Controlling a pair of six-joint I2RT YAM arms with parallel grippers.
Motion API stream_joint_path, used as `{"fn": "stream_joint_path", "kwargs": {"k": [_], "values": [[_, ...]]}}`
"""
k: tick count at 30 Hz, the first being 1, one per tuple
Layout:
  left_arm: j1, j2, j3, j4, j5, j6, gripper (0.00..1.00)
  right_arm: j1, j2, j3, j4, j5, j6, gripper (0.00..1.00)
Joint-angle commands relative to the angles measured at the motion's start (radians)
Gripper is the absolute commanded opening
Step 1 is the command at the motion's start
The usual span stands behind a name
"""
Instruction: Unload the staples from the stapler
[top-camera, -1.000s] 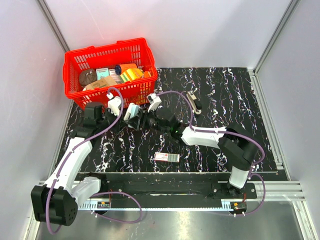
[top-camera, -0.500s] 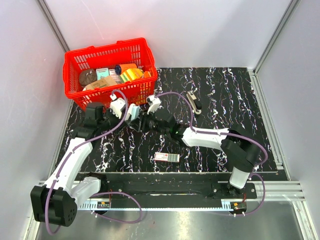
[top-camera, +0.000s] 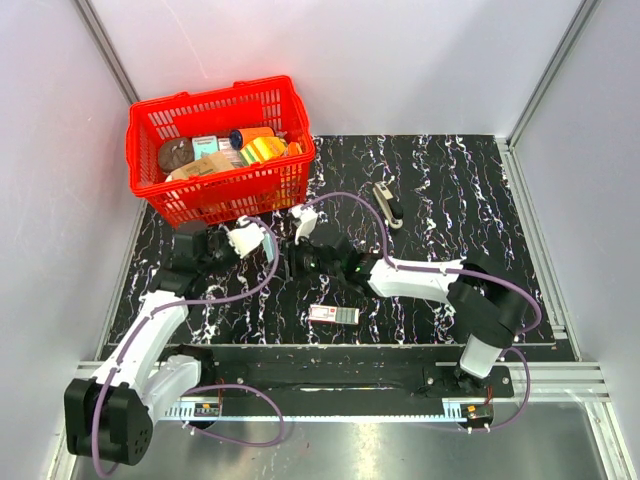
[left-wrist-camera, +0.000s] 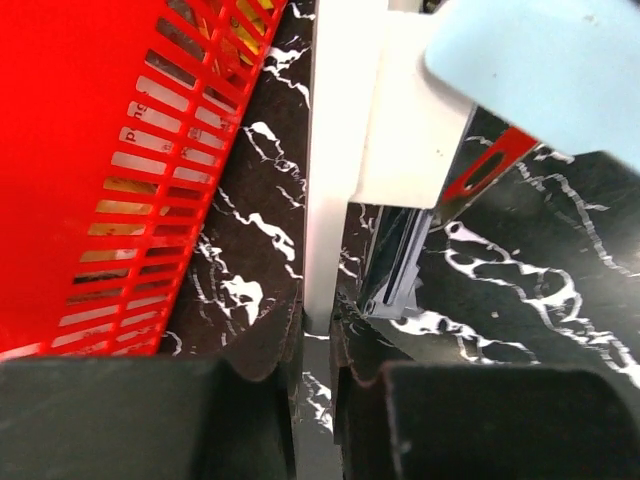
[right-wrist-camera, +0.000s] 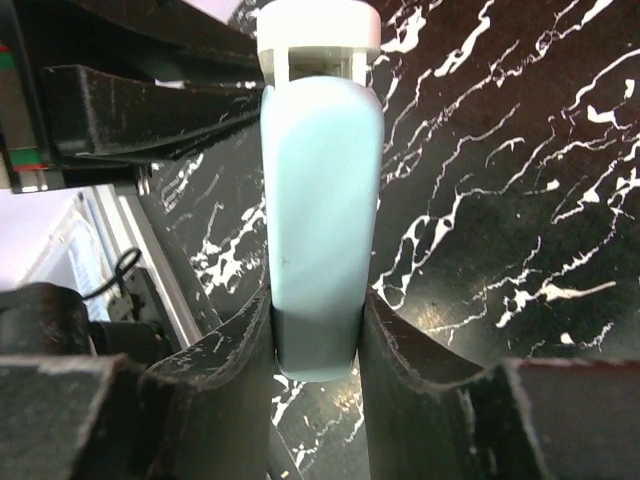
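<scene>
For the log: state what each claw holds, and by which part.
Right claw clamps the stapler by the near end of its pale blue top. Left claw pinches the end of a thin white strip, apparently part of the same stapler.

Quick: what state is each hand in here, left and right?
Left hand: closed on the white strip of the stapler.
Right hand: closed on the stapler's pale blue end.

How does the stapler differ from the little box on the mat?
The stapler is held by the left end effector and the right end effector; the box lies untouched on the mat. The stapler is pale blue; the box white and red. Both are small.
</scene>
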Motion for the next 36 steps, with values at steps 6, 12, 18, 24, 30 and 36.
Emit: {"fn": "stream_joint_path", "kwargs": {"k": [6,12,18,24,30,36], "values": [[-0.017,-0.038,-0.103,0.272,-0.175,0.318,0.0,0.04,-0.078,0.006,-0.125,0.051,-0.211,0.0],[-0.032,-0.04,-0.078,0.233,-0.174,0.268,0.0,0.043,-0.066,0.014,-0.113,0.071,-0.19,0.0],[-0.063,-0.043,0.06,-0.181,0.037,-0.025,0.2,0.019,-0.104,0.06,-0.128,0.226,-0.082,0.0],[-0.07,-0.057,0.123,-0.392,0.312,-0.167,0.41,-0.038,-0.084,0.146,-0.272,0.258,-0.029,0.0],[-0.069,-0.057,0.231,-0.406,0.322,-0.272,0.65,-0.053,-0.029,0.193,-0.399,0.29,-0.039,0.0],[-0.067,-0.043,0.353,-0.395,0.193,-0.389,0.84,-0.053,0.149,0.356,-0.622,0.257,-0.032,0.0]]}}
